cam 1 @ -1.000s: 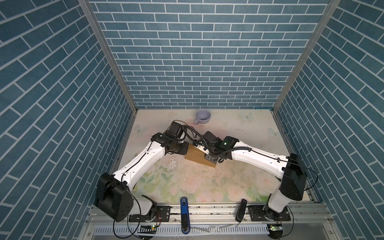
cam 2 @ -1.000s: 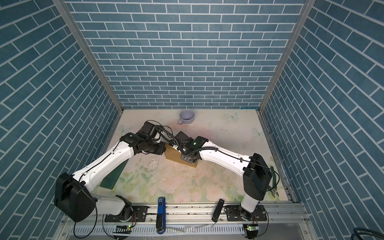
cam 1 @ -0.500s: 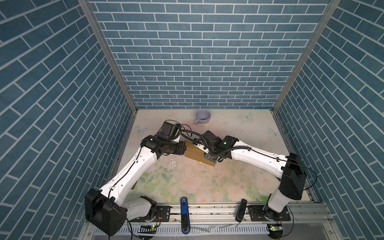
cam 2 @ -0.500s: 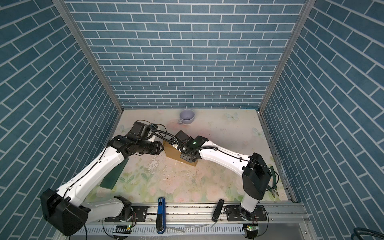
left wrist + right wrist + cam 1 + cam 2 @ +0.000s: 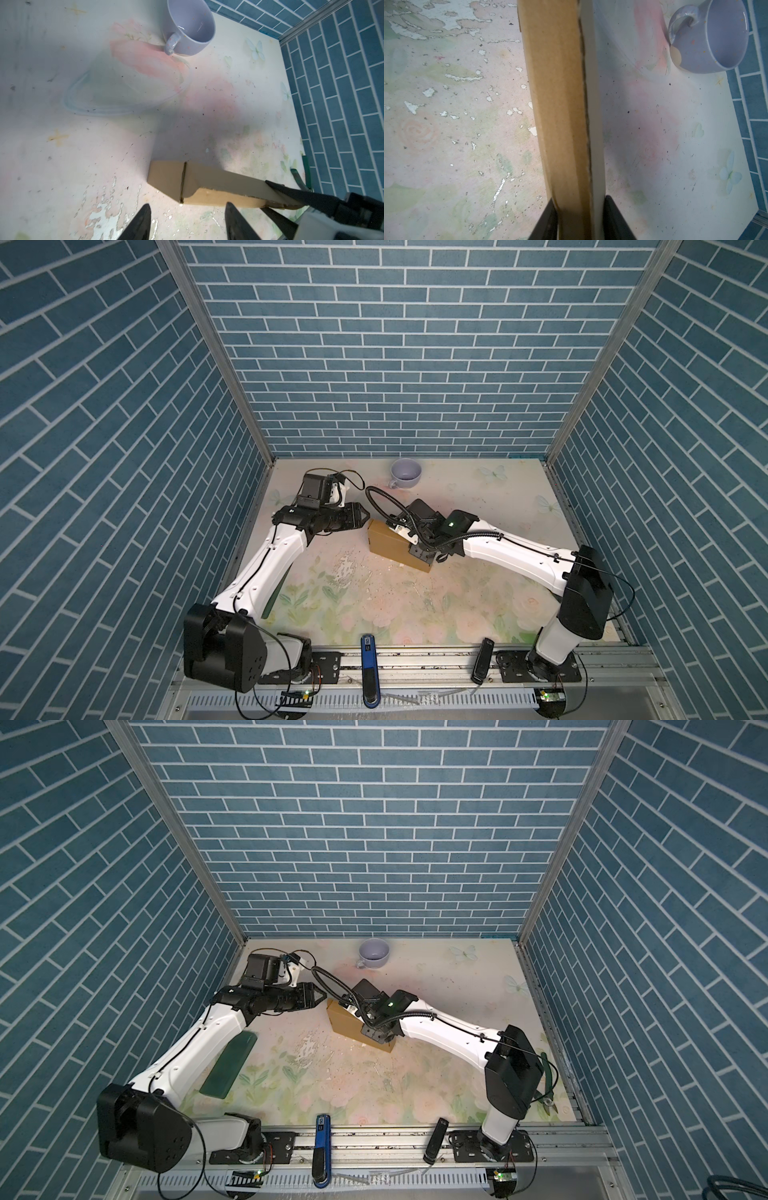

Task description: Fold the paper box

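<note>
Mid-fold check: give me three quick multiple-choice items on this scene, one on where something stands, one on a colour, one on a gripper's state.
1. Where does the mug stand?
A) at the back of the table
B) at the front edge by the rail
C) on its side in the middle

2. What colour is the flat board at the left side?
A) red
B) white
C) dark green

3. The right gripper is:
A) wide open, holding nothing
B) shut on the paper box
C) shut on the mug

Answers: 1 A, both top views show it upright at the far end; 2 C, a top view shows it dark green; 3 B, the right wrist view shows both fingers pressed against the cardboard.
</note>
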Motion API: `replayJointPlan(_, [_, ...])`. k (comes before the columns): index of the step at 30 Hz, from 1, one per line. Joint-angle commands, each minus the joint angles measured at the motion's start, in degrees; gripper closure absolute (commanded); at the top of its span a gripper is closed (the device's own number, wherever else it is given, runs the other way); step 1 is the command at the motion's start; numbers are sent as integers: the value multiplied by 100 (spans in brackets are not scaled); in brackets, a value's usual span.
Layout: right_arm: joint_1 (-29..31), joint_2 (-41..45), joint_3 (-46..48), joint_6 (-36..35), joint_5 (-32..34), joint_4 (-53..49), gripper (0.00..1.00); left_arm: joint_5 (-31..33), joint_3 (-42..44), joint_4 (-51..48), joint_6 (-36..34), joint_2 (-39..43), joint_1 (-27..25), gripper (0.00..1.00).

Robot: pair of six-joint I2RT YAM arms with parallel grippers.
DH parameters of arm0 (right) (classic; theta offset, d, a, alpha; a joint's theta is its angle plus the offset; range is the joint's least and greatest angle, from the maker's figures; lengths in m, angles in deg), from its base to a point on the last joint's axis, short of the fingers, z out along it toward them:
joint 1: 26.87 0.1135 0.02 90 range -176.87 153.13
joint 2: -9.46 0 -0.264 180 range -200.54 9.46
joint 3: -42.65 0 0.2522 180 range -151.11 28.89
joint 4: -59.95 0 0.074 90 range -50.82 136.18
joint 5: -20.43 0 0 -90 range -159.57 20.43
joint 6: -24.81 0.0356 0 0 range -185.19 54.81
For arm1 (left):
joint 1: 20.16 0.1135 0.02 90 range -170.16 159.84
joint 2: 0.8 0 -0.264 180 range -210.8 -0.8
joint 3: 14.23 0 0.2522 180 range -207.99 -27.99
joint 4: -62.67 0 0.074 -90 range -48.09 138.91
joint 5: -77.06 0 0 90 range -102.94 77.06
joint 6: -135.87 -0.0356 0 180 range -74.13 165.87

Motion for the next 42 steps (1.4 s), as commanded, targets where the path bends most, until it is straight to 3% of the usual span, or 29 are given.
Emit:
replayJointPlan(1, [-44, -176, -147, 118, -189, -283, 66, -426, 82, 725, 290, -222, 29, 41])
replayJointPlan(10, [-43, -222, -264, 112, -203, -337, 67, -416, 106, 748, 196, -623, 28, 41])
replayJointPlan(34, [-154, -372, -396, 253, -306, -322, 69, -404, 1073, 1428, 412, -553, 29, 47])
replayJointPlan(42, [-298, -19, -266, 506, -341, -196, 59, -353, 1108, 1662, 487, -695, 29, 52])
